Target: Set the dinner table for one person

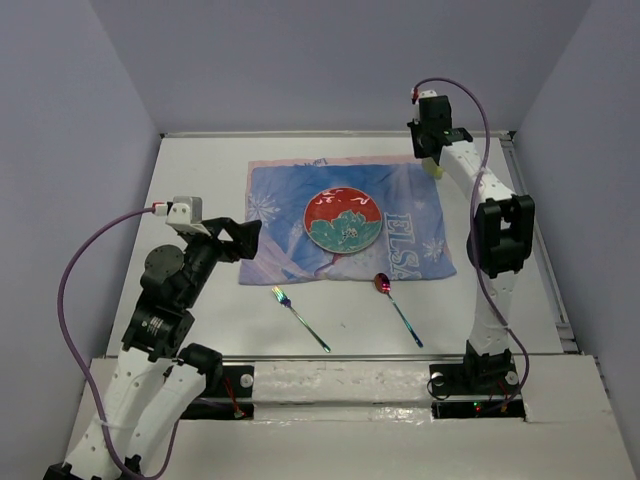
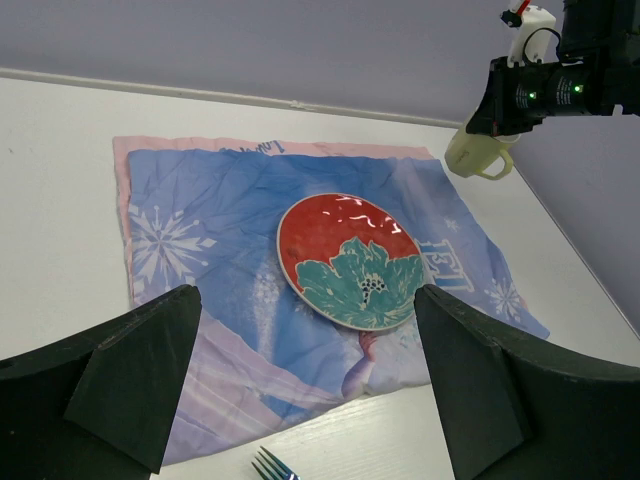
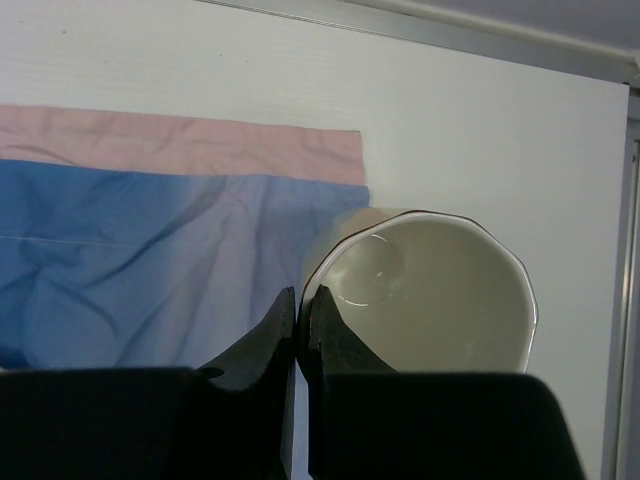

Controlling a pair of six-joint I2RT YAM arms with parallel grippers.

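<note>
A blue snowflake-printed mat (image 1: 290, 215) lies on the white dinner table (image 1: 200, 180), with a red and teal plate (image 1: 343, 220) on its middle. A fork (image 1: 300, 318) and a spoon (image 1: 397, 307) lie on the table in front of the mat. My right gripper (image 3: 300, 300) is shut on the rim of a pale yellow-green cup (image 3: 440, 290) at the mat's far right corner; the cup also shows in the top view (image 1: 436, 167) and the left wrist view (image 2: 478, 155). My left gripper (image 2: 310, 390) is open and empty, above the mat's near left part.
Grey walls close in the table on the left, back and right. A metal rail (image 1: 535, 240) runs along the table's right edge. The fork's tines (image 2: 272, 467) show at the bottom of the left wrist view.
</note>
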